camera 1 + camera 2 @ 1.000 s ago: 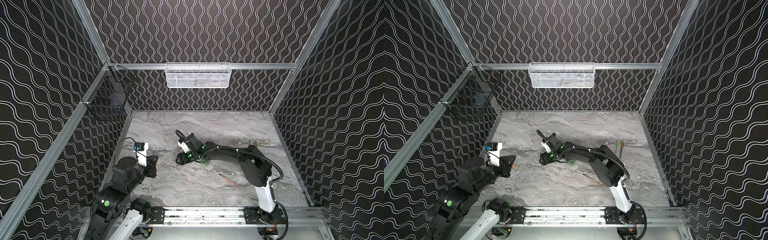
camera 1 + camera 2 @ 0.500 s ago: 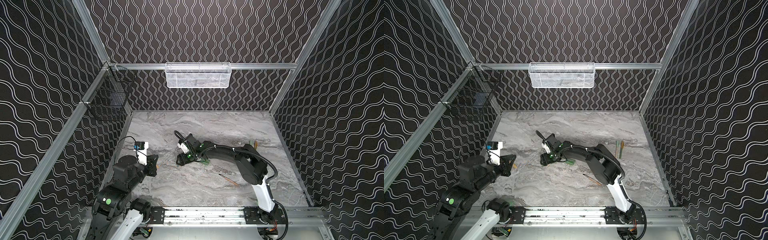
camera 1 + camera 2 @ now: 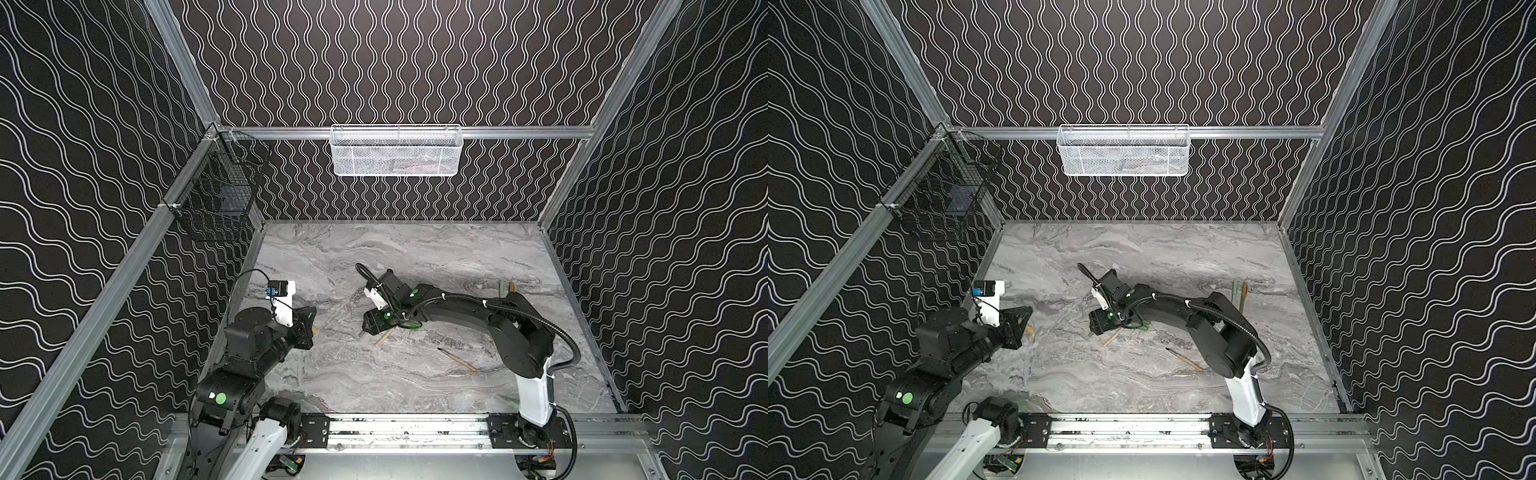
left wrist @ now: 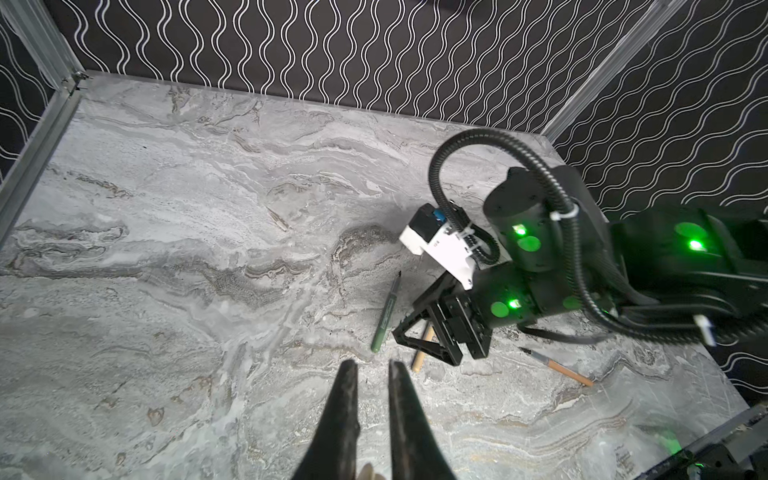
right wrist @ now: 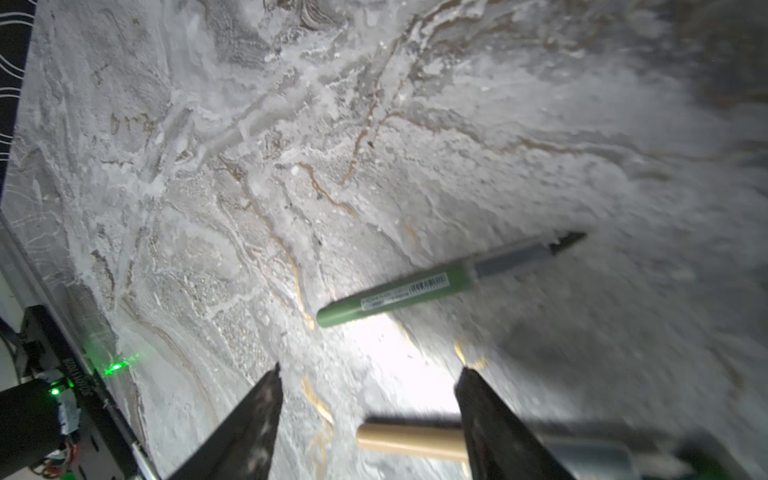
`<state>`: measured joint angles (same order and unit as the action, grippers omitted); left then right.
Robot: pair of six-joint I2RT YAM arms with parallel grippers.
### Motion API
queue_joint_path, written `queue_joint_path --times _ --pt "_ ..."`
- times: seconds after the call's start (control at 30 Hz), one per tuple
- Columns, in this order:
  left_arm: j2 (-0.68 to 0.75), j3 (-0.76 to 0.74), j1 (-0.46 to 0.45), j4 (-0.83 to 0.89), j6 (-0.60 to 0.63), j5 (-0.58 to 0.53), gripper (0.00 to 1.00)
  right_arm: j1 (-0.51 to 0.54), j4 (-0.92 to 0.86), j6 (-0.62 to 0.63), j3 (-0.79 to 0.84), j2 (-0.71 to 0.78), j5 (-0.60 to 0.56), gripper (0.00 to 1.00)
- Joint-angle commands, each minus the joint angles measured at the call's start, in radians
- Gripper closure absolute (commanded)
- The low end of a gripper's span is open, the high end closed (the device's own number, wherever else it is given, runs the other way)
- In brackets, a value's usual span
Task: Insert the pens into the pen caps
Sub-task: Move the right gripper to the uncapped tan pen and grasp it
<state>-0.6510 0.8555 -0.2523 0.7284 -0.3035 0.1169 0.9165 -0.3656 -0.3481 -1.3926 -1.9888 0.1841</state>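
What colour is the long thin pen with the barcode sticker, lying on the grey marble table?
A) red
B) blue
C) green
C: the right wrist view shows the long thin green pen lying on the grey marble table, beyond the open right gripper.

Right gripper (image 5: pixel 370 368) with its jaws spread wide above the marble table (image 5: pixel 249 166). A green pen (image 5: pixel 415 286) lies just beyond the fingertips; a tan pen (image 5: pixel 409 441) passes behind one finger.
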Motion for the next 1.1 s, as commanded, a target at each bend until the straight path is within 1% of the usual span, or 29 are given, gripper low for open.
queue_joint_path --times 0.0,0.1,0.17,0.33,0.63,0.8,0.9,0.93,1.07 --pt "-0.004 -0.003 0.008 -0.044 0.026 0.028 1.00 0.016 -0.022 -0.049 0.039 0.043 -0.082 0.30" --pt "-0.002 -0.003 0.011 -0.045 0.026 0.030 1.00 0.042 -0.084 -0.093 0.066 0.072 -0.154 0.30" --pt "0.000 -0.006 0.012 -0.047 0.024 0.034 1.00 0.058 -0.114 -0.121 0.085 0.085 -0.181 0.30" --pt "-0.002 -0.007 0.019 -0.053 0.026 0.051 1.00 0.073 -0.106 -0.162 0.122 0.083 -0.187 0.30" --pt "0.020 -0.008 0.021 -0.047 0.025 0.047 1.00 0.072 -0.096 -0.233 0.062 0.013 -0.245 0.26" --pt "0.020 -0.008 0.020 -0.050 0.026 0.050 1.00 0.073 -0.138 -0.245 0.012 -0.040 -0.276 0.27" --pt "0.022 -0.009 0.021 -0.051 0.027 0.054 1.00 0.077 -0.172 -0.240 -0.013 -0.066 -0.302 0.31" --pt "0.021 -0.009 0.021 -0.051 0.028 0.054 1.00 0.083 -0.186 -0.234 -0.025 -0.077 -0.311 0.34" --pt "0.020 -0.007 0.021 -0.050 0.027 0.052 1.00 0.103 -0.238 -0.220 -0.065 -0.114 -0.340 0.53"
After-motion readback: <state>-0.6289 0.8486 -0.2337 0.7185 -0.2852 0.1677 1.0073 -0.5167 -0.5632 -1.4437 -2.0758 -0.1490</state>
